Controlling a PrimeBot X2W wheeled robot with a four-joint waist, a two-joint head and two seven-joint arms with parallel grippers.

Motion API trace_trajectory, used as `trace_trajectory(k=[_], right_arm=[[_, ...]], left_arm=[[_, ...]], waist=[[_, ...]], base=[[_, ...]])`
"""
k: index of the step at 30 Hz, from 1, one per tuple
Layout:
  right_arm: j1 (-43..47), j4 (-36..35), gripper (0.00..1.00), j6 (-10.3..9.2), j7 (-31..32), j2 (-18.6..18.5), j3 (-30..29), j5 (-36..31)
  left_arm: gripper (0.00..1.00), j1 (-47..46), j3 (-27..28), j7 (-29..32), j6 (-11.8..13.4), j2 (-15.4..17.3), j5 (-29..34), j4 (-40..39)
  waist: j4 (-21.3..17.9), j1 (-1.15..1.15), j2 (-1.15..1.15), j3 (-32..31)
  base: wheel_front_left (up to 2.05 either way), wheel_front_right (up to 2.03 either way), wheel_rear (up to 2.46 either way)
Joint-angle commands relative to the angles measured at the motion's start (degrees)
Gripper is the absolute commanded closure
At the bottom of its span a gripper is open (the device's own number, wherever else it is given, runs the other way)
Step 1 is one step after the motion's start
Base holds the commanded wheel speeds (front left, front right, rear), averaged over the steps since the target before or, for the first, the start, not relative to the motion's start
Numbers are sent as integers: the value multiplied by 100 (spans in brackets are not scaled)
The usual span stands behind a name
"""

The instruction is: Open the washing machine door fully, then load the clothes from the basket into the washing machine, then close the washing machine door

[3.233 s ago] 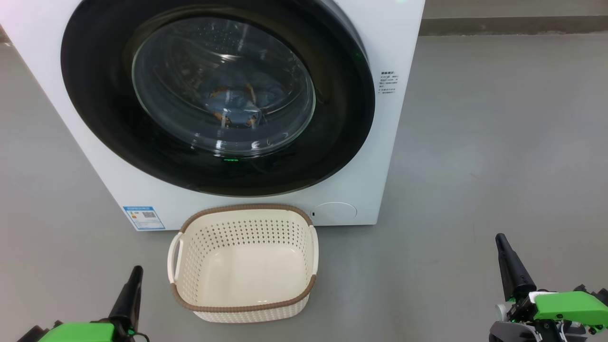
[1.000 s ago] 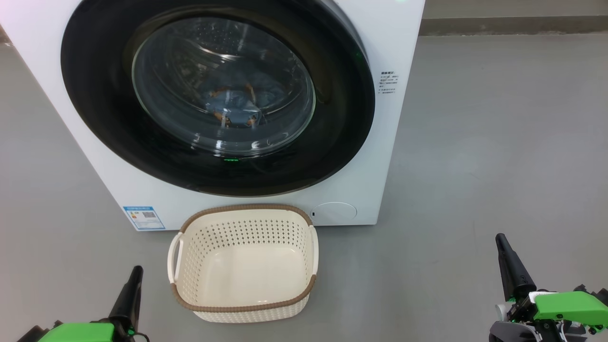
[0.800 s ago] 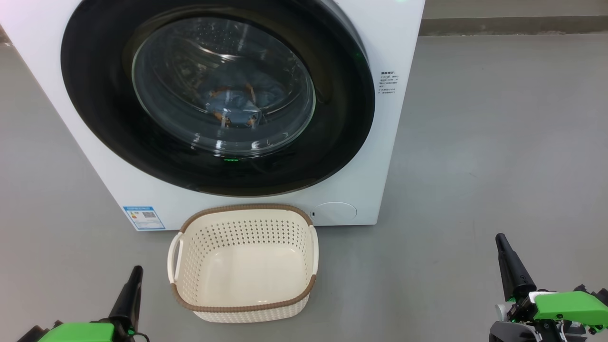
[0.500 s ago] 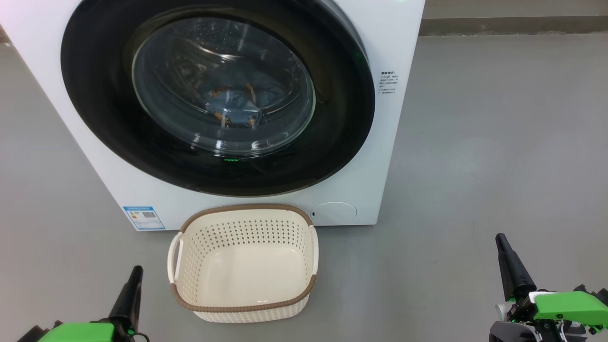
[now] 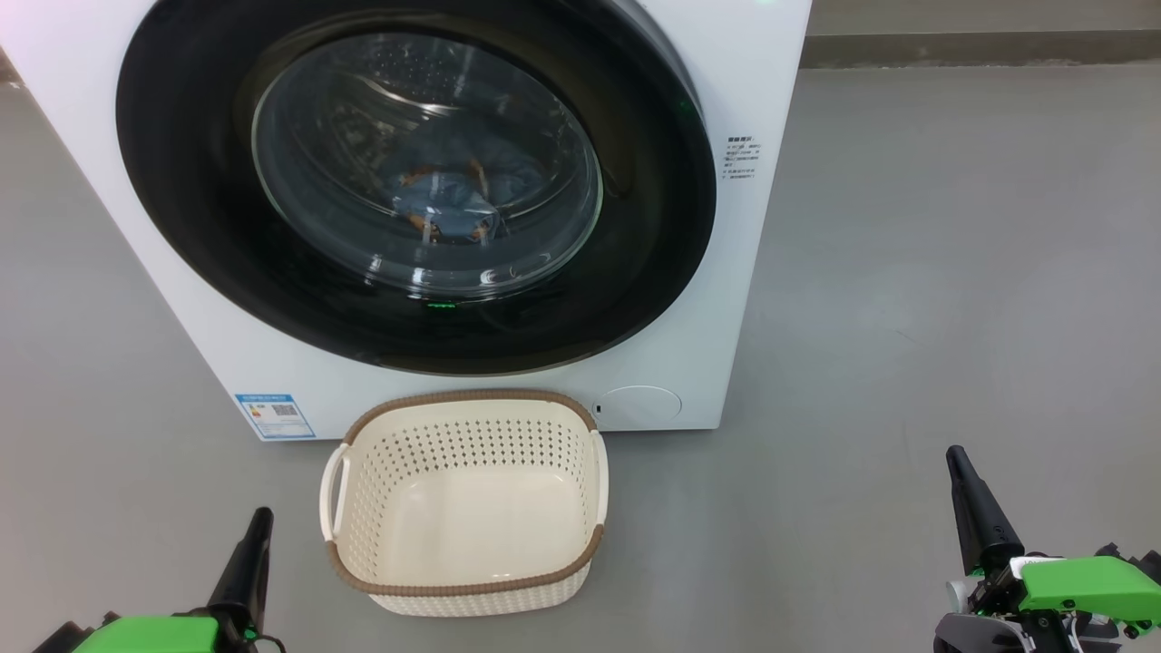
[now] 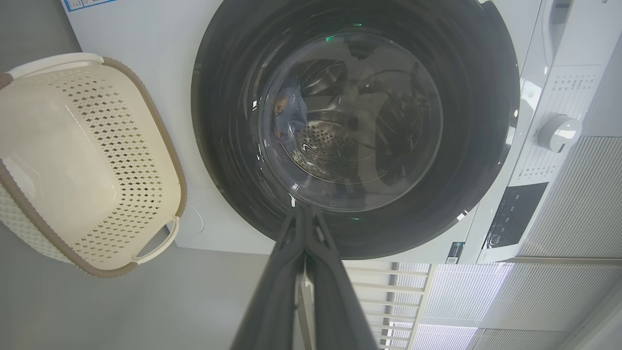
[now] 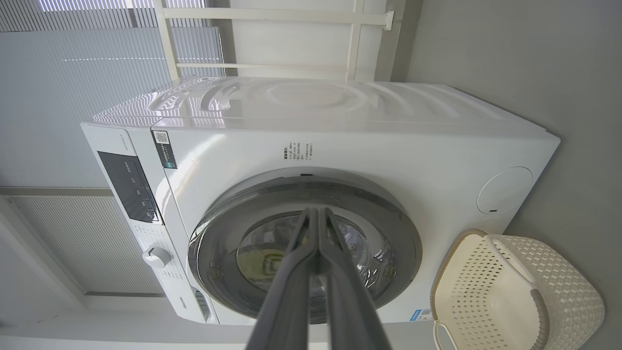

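Grey floor (image 5: 907, 272), basket (image 5: 467, 588) beside left end effector (image 5: 260, 519)

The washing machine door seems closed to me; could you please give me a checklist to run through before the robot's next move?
1. Washing machine door flush against the washing machine: ok.
2. Door latch caught: cannot tell.
3. Clothes inside, behind the door's glass: ok.
4. Basket emptied: ok.
5. Left gripper shut, holding nothing, apart from the basket: ok.
6. Right gripper shut, holding nothing, apart from the machine: ok.
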Motion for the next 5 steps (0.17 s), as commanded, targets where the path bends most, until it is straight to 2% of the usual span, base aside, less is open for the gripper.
trace_trajectory(k=[1, 5], right_arm=[[-81, -171, 100, 9, 26, -17, 123, 15], [-81, -171, 100, 9, 26, -17, 123, 15]], left_arm=[[100, -265, 202, 22, 7, 75, -41, -132], [100, -265, 202, 22, 7, 75, -41, -132]], waist=[[0, 0, 0, 0], [0, 0, 0, 0]], base=[[0, 0, 0], [0, 0, 0]])
